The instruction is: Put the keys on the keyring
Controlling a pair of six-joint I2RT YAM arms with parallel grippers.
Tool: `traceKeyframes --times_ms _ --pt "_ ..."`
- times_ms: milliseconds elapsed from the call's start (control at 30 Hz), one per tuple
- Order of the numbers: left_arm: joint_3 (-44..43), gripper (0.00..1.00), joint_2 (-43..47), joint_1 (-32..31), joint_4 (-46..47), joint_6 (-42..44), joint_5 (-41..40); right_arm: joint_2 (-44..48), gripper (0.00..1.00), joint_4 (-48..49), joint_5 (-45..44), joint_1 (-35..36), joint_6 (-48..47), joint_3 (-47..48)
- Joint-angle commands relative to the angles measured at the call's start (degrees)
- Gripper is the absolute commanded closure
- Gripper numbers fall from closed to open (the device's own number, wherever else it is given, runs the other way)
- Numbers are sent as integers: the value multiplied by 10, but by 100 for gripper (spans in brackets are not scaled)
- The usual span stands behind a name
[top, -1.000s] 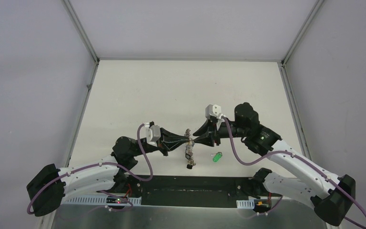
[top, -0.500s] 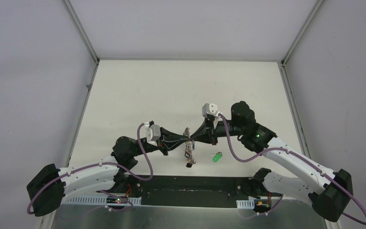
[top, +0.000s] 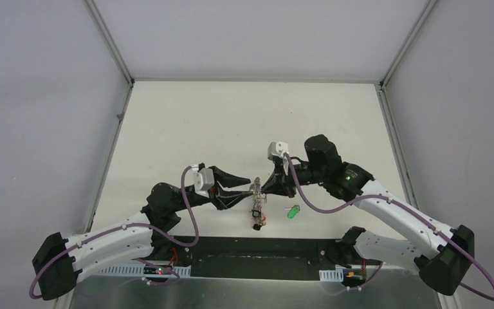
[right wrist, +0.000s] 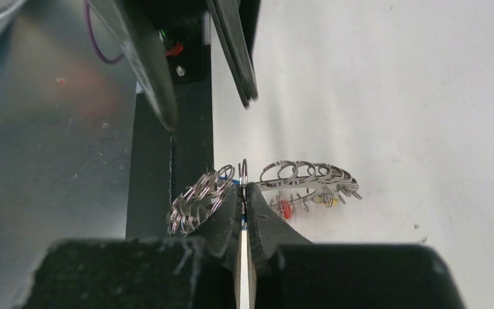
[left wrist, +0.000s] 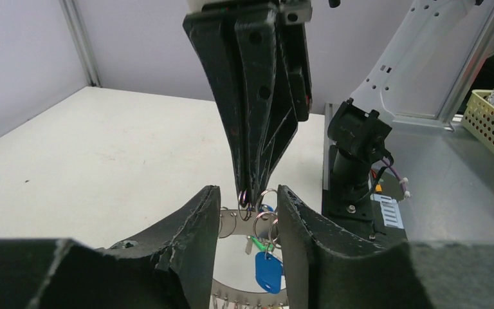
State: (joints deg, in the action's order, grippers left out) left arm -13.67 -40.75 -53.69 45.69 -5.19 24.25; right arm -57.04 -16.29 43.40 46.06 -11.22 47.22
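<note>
The keyring [top: 255,201], a silvery band strung with many small split rings, hangs above the table from my right gripper [top: 265,187]. In the right wrist view that gripper [right wrist: 243,188] is shut on one small ring at the top of the keyring [right wrist: 299,174]. My left gripper [top: 247,190] is open, its jaws just short of the ring, not holding it. In the left wrist view [left wrist: 244,199] the blue-tagged key [left wrist: 268,270] hangs on the keyring [left wrist: 241,291] between my fingers. The green-tagged key [top: 292,211] lies on the table to the right of the ring.
Red and yellow tags [right wrist: 285,207] hang under the ring. The black base plate [top: 257,248] runs along the near table edge just below the ring. A yellow mesh basket [left wrist: 492,122] sits off the table in the left wrist view.
My left gripper was shut on the keyring and has opened and drawn back a little to the left. My right gripper has come down a little and closed on the ring.
</note>
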Motion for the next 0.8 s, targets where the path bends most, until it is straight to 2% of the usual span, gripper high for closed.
traceKeyframes --times_ms 0,133,300,433,567,767 --pt "-65 59 35 -5 -165 46 3 -20 100 -156 -51 1 -73 88" --pt "-115 59 20 -5 -277 91 11 -64 100 -274 -81 1 -97 148" --pt "-161 61 -47 -6 -320 114 44 -117 100 -380 -88 1 -99 223" --pt "-171 62 -105 -6 -285 109 66 -158 100 -446 -87 1 -94 274" --pt "-146 62 -147 -5 -189 91 78 -185 100 -472 -71 1 -93 303" --pt "-126 71 -172 -6 -116 78 87 -198 100 -475 -46 1 -98 304"
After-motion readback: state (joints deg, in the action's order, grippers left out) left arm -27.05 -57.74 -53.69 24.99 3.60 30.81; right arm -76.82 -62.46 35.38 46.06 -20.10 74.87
